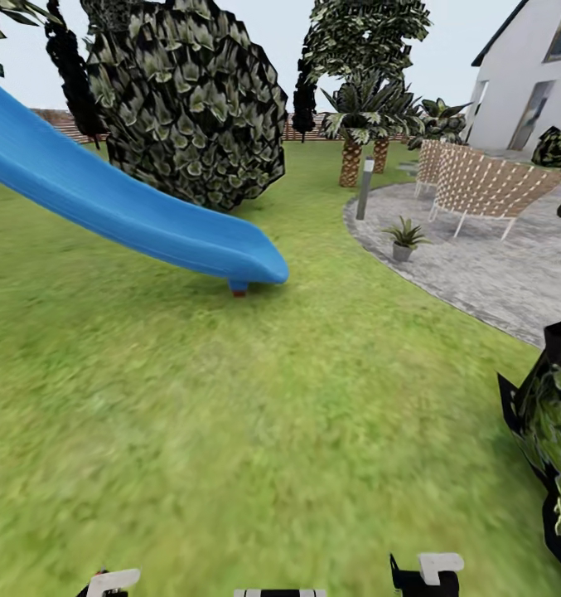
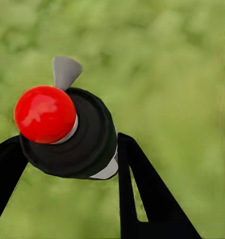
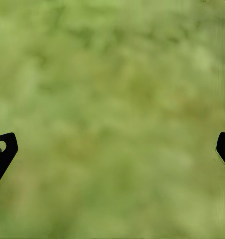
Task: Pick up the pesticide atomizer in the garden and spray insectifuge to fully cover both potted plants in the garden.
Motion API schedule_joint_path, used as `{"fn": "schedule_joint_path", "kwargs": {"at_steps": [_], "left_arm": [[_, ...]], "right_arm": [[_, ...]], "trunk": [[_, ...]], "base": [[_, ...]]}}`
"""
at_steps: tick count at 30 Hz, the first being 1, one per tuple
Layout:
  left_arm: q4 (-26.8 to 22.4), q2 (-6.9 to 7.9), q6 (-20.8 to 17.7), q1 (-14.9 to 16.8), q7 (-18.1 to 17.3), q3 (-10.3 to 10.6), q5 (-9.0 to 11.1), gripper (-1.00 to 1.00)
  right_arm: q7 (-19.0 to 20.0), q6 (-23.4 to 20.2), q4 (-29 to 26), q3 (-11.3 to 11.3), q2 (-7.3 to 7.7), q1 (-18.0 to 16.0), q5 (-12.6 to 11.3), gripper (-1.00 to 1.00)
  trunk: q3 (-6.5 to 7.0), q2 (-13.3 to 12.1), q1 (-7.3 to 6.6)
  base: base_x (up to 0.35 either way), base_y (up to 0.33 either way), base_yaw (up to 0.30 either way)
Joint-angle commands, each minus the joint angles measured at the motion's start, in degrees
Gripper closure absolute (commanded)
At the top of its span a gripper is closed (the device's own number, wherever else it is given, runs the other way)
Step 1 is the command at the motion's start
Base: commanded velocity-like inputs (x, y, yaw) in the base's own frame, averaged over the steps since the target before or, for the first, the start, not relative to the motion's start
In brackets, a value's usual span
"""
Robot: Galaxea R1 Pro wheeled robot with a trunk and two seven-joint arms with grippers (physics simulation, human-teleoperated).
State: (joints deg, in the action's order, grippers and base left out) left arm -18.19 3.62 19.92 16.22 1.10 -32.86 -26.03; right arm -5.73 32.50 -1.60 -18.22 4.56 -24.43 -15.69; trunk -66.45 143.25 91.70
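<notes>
In the left wrist view, my left gripper (image 2: 70,144) is shut on the pesticide atomizer (image 2: 90,132). I see the atomizer end-on: a dark round body, a red knob, a grey nozzle and a white rim. It hangs over blurred grass. My right gripper (image 3: 114,147) is open over the lawn, fingers wide apart with nothing between them. A small potted plant (image 1: 404,236) with pointed leaves stands in a grey pot at the patio's near edge, far ahead on the right. A low plant with broad green leaves (image 1: 553,431) shows at the right edge, close by.
A blue slide (image 1: 131,207) runs across the left, ahead of a big dark round bush (image 1: 197,99). The grey paved patio (image 1: 495,274) carries wicker chairs (image 1: 487,186) and a short lamp post (image 1: 365,189). Palm trees (image 1: 355,124) and a white house (image 1: 529,75) stand behind. Open lawn (image 1: 255,431) lies ahead.
</notes>
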Motion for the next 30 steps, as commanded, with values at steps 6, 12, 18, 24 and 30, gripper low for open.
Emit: {"fn": "schedule_joint_path", "kwargs": {"at_steps": [6, 12, 18, 24, 30], "left_arm": [[0.0, -0.01, 0.3, 0.0, 0.1, -0.4, -0.6, 1.00], [0.0, -0.01, 0.3, 0.0, 0.1, -0.4, -0.6, 1.00], [0.0, -0.01, 0.3, 0.0, 0.1, -0.3, -0.6, 1.00], [0.0, -0.01, 0.3, 0.0, 0.1, -0.3, -0.6, 1.00], [0.0, -0.01, 0.3, 0.0, 0.1, -0.4, -0.6, 1.00]], "right_arm": [[-0.2, 0.1, 0.0, -0.5, -0.01, -0.1, -0.3, -1.00], [-0.2, 0.1, 0.0, -0.5, -0.06, -0.1, -0.3, -1.00], [-0.2, 0.1, 0.0, -0.5, -0.06, -0.1, -0.3, -1.00], [-0.2, 0.1, 0.0, -0.5, -0.07, -0.1, -0.3, -1.00], [-0.2, 0.1, 0.0, -0.5, -0.08, -0.1, -0.3, -1.00]], "trunk": [[-0.04, 0.0, 0.02], [-0.04, 0.0, 0.02], [-0.04, 0.0, 0.02], [-0.04, 0.0, 0.02], [-0.04, 0.0, 0.02]], "base": [[0.337, 0.073, -0.299], [0.337, 0.071, -0.299], [0.337, 0.055, -0.299], [0.337, 0.005, -0.299], [0.337, 0.000, -0.298]]}}
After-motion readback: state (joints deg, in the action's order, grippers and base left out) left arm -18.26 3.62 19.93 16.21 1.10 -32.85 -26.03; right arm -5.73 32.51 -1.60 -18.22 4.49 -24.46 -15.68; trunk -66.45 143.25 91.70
